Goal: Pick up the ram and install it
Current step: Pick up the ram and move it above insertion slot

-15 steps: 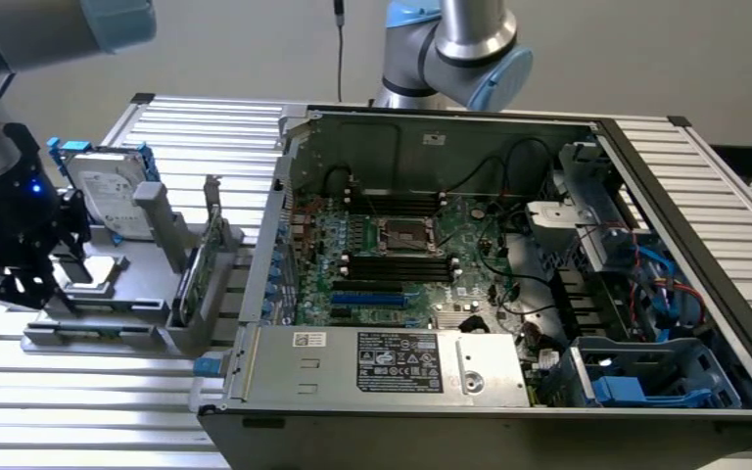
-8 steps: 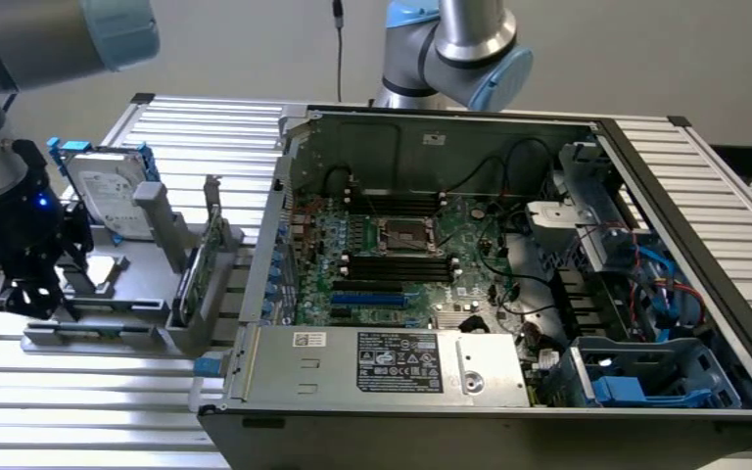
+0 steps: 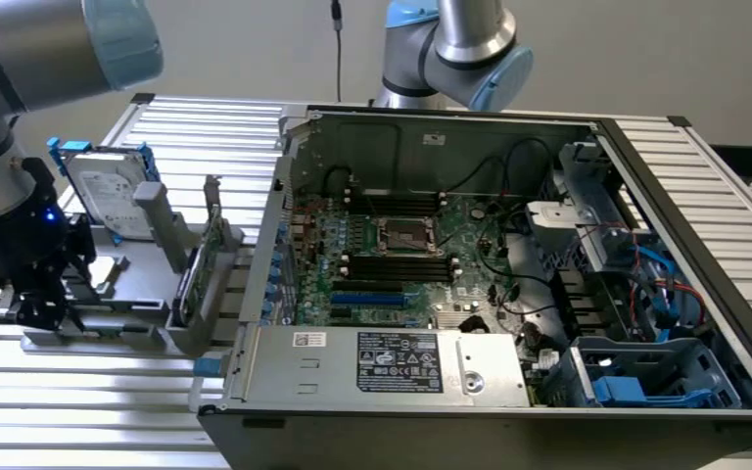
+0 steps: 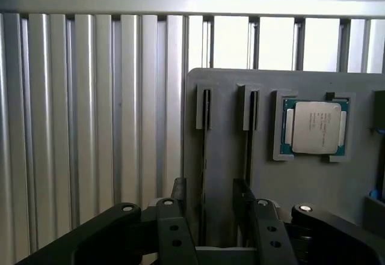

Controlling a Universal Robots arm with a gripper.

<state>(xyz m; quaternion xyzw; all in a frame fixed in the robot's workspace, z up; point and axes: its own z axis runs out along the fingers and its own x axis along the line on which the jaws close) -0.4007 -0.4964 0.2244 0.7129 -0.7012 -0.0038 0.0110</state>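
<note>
Gripper (image 4: 209,196) spread wide, holding nothing, fingers (image 4: 178,194) straddling one ram (image 4: 206,169) standing edge-on in the fixture (image 4: 228,97) slot (image 4: 201,106) farther from the one CPU (image 4: 314,127); two slots counted, one hard drive (image 3: 102,191) upright, CPU lettering illegible.

You see: PC case (image 3: 689,196), side open, on slatted table (image 3: 89,392). Motherboard (image 3: 481,279) inside, black memory slots (image 3: 396,264) flanking socket (image 3: 399,235). Grey holder (image 3: 128,315) at exterior view's left: hard drive (image 3: 102,191) upright, ram (image 3: 188,279) on edge. Gripper (image 3: 34,311) low at holder's end, further left in that view.
</note>
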